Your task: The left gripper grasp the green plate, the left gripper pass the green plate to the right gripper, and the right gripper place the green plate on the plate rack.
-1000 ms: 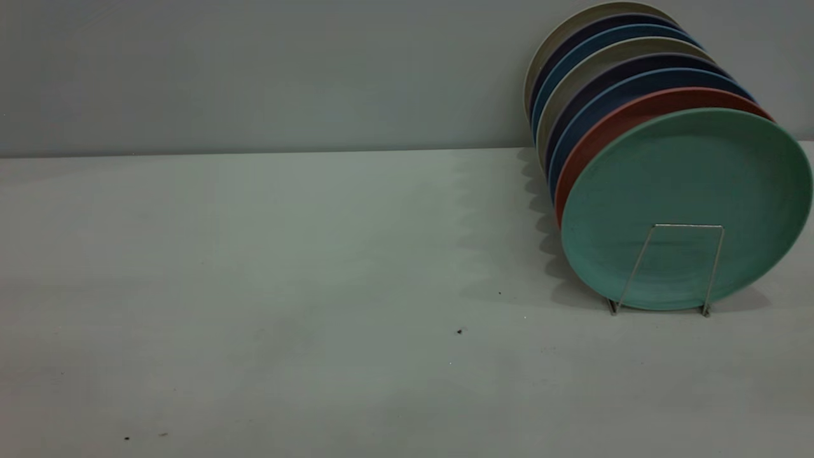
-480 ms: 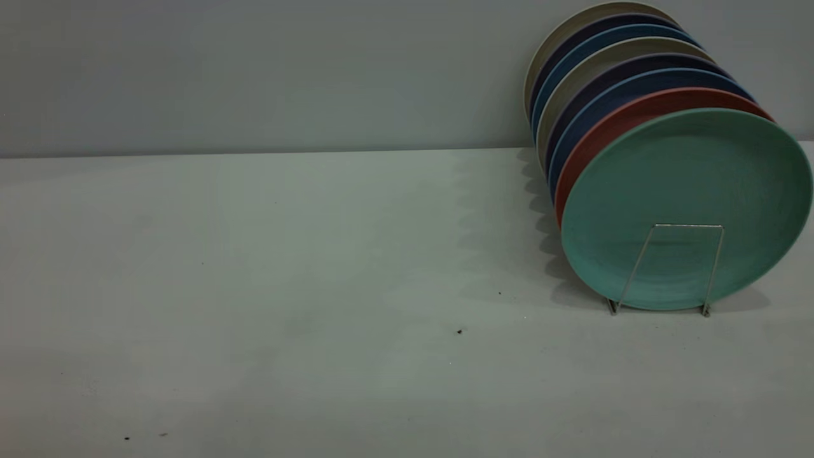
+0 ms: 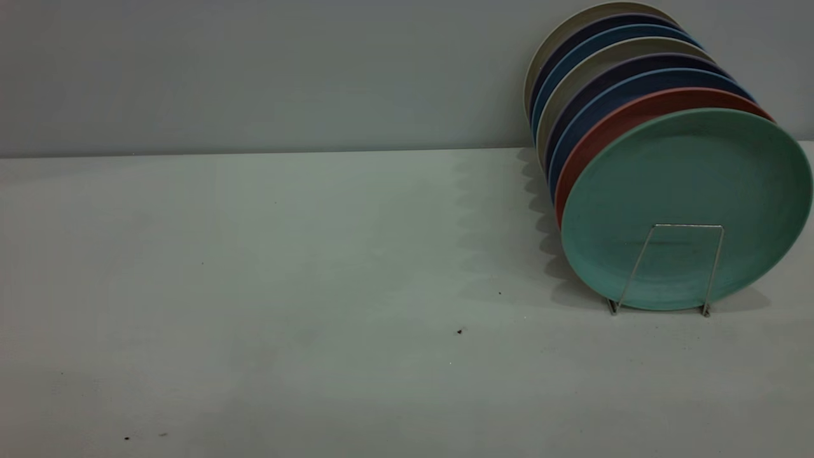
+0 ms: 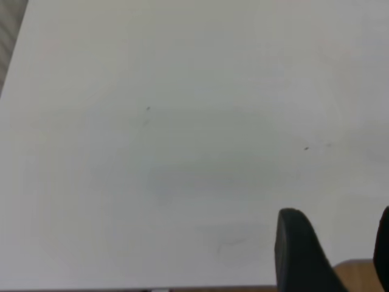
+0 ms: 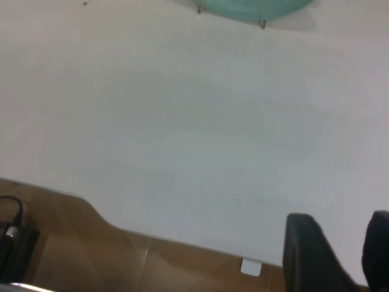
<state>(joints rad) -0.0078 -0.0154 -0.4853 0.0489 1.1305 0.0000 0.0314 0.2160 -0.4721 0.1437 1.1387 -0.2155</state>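
Note:
The green plate (image 3: 687, 207) stands on edge in the front slot of the plate rack (image 3: 671, 267) at the right of the table, leaning against the salmon-pink plate (image 3: 610, 130) behind it. Its lower rim also shows in the right wrist view (image 5: 249, 7). Neither gripper shows in the exterior view. The left gripper (image 4: 334, 243) is open and empty above the table's near edge. The right gripper (image 5: 334, 246) is open and empty above the table's near edge, far from the rack.
Several more plates (image 3: 604, 70), blue, dark and beige, stand in the rack behind the pink one. The white table (image 3: 286, 267) has a few dark specks. A brown floor (image 5: 73, 249) and a black cable show past the table's edge.

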